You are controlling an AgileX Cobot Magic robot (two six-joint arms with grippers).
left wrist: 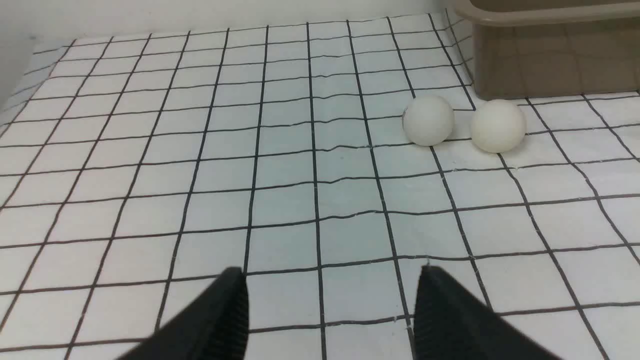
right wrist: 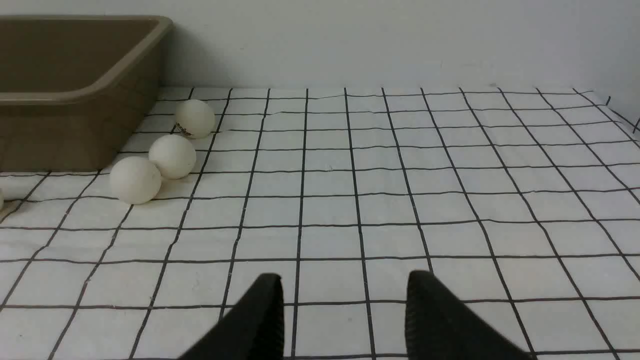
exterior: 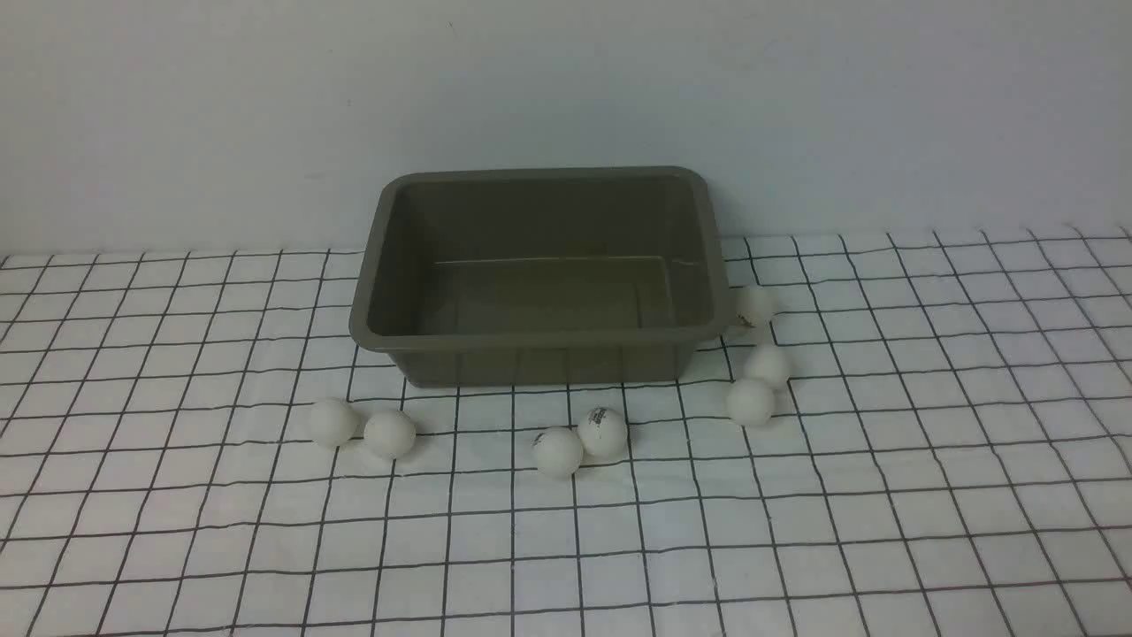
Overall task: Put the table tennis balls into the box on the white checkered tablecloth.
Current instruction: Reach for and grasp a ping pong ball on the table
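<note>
The box [exterior: 531,338] stands on the white checkered tablecloth [exterior: 884,495], near the wall [exterior: 566,80]. All seven table tennis balls [exterior: 389,433] lie on the cloth outside the box. A left pair [exterior: 333,422] lies just beside each other before the box's left front corner. A middle pair [exterior: 603,431] lies touching before its front wall, and one of them shows a dark print. The three right balls [exterior: 767,365] lie in a row along its right side, the farthest close under the rim. The left tool [left wrist: 332,272] hangs low over the cloth with its black fingers apart and only cloth between them. The right tool [right wrist: 346,276] is the same, its fingers apart over the cloth and well apart from the three balls.
</note>
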